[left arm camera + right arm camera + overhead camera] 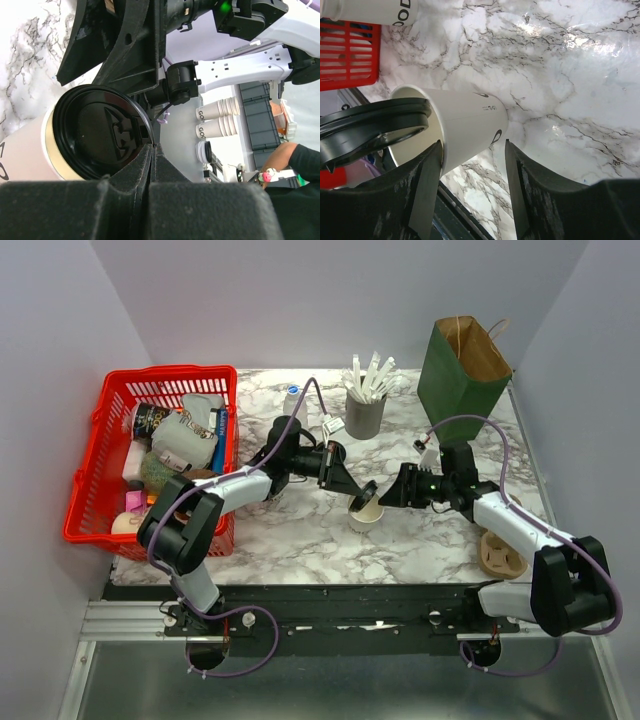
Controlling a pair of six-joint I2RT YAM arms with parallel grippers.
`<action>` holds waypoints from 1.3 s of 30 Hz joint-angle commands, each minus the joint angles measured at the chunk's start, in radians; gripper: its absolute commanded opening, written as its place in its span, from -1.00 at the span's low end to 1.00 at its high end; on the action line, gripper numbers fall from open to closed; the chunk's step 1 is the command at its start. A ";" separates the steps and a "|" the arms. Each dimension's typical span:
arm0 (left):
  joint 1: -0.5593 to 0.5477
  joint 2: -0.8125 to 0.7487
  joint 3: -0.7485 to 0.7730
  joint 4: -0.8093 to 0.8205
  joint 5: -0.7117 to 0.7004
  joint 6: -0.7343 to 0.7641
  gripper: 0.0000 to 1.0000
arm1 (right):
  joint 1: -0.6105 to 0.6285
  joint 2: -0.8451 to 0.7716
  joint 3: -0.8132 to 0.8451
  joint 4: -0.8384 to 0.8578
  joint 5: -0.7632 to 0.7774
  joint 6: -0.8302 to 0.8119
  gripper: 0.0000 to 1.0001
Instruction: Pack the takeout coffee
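The takeout coffee cup (366,516), cream-white paper, stands mid-table between the two arms. Its black lid (368,494) sits tilted over the cup's mouth, not pressed flat. My left gripper (358,488) is shut on the lid's rim. In the left wrist view the lid (97,131) meets the closed left gripper (152,148) at its edge, with the cup wall (27,155) behind. My right gripper (388,494) is open and straddles the cup (470,117). One of its fingers (427,185) touches the cup near the rim; the other stands just off the base.
A red basket (92,495) full of items stands at the left. A grey cup of white sticks (365,415) and a green paper bag (462,370) stand at the back. A brown cup holder (500,555) lies near the front right edge. Another paper cup (370,10) stands by the basket.
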 commanded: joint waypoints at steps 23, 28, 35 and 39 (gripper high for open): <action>0.031 -0.046 -0.003 -0.124 -0.029 0.132 -0.62 | 0.008 -0.015 0.016 -0.014 0.025 -0.016 0.21; 0.035 -0.041 -0.001 -0.129 -0.035 0.137 -0.59 | 0.007 -0.012 0.022 -0.013 0.025 -0.014 0.21; 0.035 -0.069 0.038 -0.221 -0.067 0.304 -0.39 | 0.007 -0.011 0.024 -0.011 0.022 -0.017 0.21; 0.012 -0.130 0.115 -0.547 -0.179 0.632 -0.01 | 0.008 -0.011 0.024 -0.010 0.018 -0.019 0.21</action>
